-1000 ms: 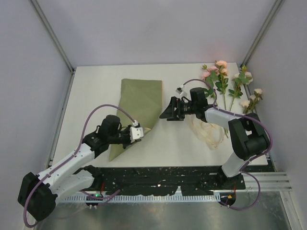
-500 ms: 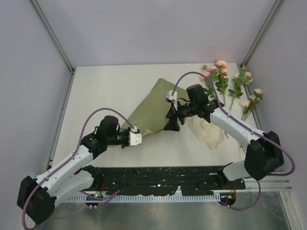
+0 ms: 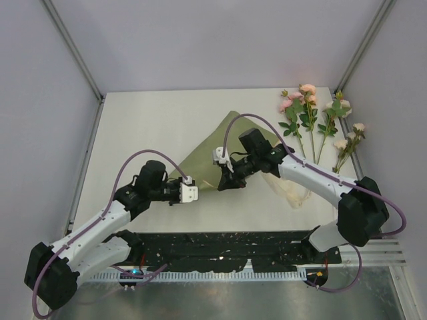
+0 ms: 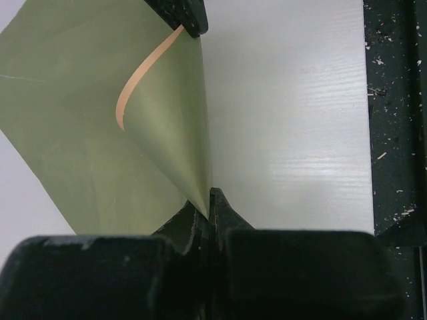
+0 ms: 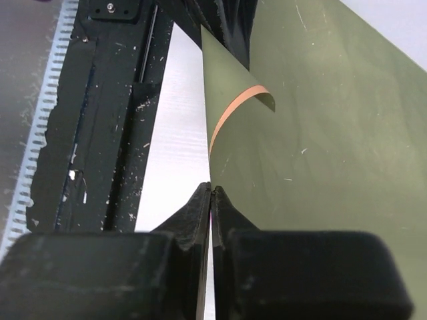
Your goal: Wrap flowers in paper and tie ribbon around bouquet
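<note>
**Q:** Why is the paper [image 3: 215, 141] held at two places?

**A:** Its near edge is pinched by the left gripper [image 3: 193, 191] and the right gripper [image 3: 225, 182], each closed on it, close together. The edge is thus raised off the tabletop [image 3: 143, 127], probably so that the sheet can be repositioned before the flowers [image 3: 312, 119] are laid on it.

**Q:** How is the paper seen?

**A:** It is thin, olive-green and mid-tabletop, with an orange band along a curl between the grips. The flowers and the ribbon [image 3: 291, 185] lie apart to the right.
</note>
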Controlling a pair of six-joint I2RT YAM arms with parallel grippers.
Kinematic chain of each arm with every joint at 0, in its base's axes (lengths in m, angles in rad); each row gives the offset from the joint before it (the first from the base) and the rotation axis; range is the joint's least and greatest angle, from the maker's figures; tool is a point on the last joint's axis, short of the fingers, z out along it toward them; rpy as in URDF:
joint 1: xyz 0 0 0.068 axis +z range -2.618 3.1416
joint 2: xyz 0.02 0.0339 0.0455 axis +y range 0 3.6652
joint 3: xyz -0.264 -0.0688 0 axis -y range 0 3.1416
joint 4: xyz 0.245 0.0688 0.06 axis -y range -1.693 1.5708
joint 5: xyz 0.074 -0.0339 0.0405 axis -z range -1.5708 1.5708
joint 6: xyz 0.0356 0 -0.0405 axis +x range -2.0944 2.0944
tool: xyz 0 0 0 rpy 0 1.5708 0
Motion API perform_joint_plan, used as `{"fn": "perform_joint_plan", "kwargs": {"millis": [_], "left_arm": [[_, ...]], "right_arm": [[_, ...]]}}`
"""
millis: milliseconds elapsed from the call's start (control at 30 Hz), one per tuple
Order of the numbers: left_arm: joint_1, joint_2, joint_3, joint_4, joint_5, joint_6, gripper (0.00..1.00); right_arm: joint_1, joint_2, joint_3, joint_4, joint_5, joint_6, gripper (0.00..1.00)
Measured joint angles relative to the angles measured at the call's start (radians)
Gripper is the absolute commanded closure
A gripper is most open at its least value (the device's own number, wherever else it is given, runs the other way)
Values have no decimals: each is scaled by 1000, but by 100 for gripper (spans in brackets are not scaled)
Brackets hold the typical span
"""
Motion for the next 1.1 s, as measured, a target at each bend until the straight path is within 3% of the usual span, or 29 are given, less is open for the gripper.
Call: {"fn": "perform_joint_plan", "kwargs": {"millis": [267, 333, 433, 467, 533, 700, 833, 967, 1100], "left_arm": [[2, 0, 0, 1, -2, 19, 99], [2, 0, 0, 1, -2, 25, 84], [2, -7, 0, -2, -16, 40, 52], [5, -15, 0, -5, -26, 42, 26], [32, -45, 0, -23, -35, 39, 3], [259, -151, 42, -164, 22, -2, 5], [420, -118, 126, -276, 129, -13, 16], [458, -19, 205, -335, 265, -69, 24], [439, 127, 308, -323, 389, -231, 28]], "right_arm": [[0, 39, 0, 23, 3, 3, 94], [0, 45, 0, 29, 8, 4, 94], [0, 46, 1, 33, 26, 6, 94], [0, 46, 1, 34, 32, 7, 94], [0, 46, 1, 35, 54, 6, 94], [-1, 31, -14, 56, 114, 3, 94], [-1, -3, -44, 84, 154, 3, 94], [-1, -11, -48, 101, 173, 3, 94], [-1, -12, -48, 103, 182, 2, 94]]}}
